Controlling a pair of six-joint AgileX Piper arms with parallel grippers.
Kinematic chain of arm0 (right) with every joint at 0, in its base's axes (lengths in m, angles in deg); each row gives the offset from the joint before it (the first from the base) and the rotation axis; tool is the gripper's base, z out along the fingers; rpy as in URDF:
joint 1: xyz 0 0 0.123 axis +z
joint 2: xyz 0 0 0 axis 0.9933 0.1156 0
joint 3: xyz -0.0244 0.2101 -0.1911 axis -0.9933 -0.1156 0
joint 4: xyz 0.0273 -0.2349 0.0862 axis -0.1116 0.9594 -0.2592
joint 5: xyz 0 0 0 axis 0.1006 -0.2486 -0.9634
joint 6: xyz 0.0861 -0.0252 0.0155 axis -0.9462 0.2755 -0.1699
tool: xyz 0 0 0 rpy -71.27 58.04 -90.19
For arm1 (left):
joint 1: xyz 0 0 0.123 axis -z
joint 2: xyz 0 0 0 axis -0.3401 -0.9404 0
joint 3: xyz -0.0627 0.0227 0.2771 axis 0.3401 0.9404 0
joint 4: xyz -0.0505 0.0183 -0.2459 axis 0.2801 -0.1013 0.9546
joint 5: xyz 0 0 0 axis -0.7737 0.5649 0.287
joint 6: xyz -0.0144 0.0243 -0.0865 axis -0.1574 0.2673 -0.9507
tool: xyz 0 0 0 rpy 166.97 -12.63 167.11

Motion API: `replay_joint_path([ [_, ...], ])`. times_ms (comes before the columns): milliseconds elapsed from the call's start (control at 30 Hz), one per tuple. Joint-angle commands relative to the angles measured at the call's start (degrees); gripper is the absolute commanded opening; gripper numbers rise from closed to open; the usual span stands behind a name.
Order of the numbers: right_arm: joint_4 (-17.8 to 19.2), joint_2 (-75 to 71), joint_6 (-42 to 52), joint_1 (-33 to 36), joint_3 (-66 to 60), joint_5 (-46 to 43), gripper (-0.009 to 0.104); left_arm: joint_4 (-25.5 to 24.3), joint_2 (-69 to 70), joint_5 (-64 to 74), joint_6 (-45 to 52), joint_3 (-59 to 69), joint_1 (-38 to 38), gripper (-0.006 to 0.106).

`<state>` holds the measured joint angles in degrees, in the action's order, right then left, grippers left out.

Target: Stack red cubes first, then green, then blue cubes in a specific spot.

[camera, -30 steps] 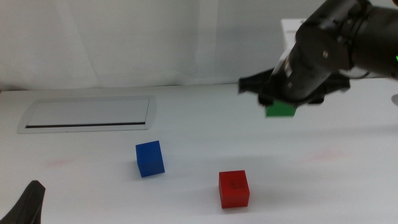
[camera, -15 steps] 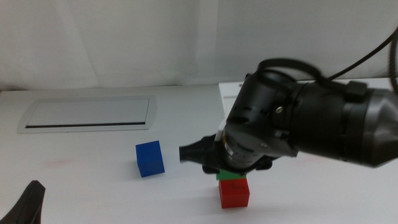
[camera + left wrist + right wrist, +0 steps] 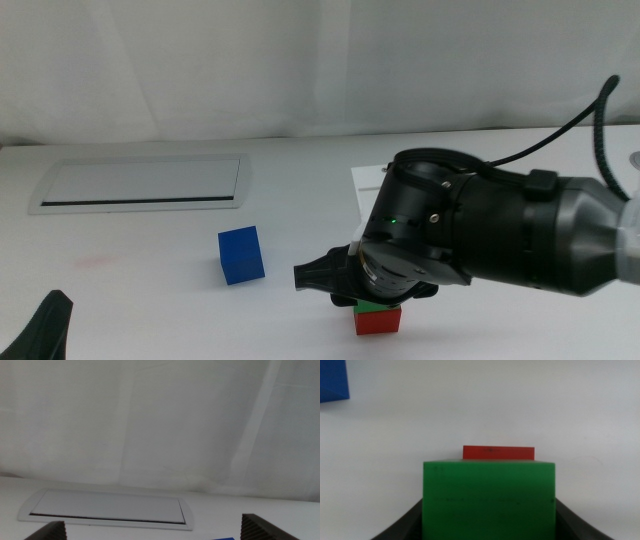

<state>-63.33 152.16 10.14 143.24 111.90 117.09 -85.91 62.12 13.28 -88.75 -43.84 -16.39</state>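
The right gripper [image 3: 372, 300] comes in from the right over the near middle of the white table [image 3: 140, 260], its dark jaws clamped on the sides of the small matte green cube [image 3: 489, 497]. That cube sits just above the small matte red cube [image 3: 377, 321], which rests on the tabletop; whether the two touch cannot be told. The small deep-blue cube [image 3: 241, 255] stands apart to the left of them. The left gripper [image 3: 42, 328] waits at the near left corner with its jaws spread wide, facing a grey-framed rectangular panel [image 3: 106, 508].
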Motion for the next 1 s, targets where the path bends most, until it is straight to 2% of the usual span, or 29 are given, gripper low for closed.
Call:
replay_joint_path([
  [0, 1.59, 0.85, -0.16, 0.14, -0.28, -0.44, -0.002, 0.02, 0.13, -0.78, -0.51, 2.25, -0.13, 0.086],
  [967, 4.12, 2.77, -3.08, -0.51, -3.21, -3.7, -0.002, 0.02, 0.13, -0.78, -0.51, 2.25, -0.13, 0.086],
])
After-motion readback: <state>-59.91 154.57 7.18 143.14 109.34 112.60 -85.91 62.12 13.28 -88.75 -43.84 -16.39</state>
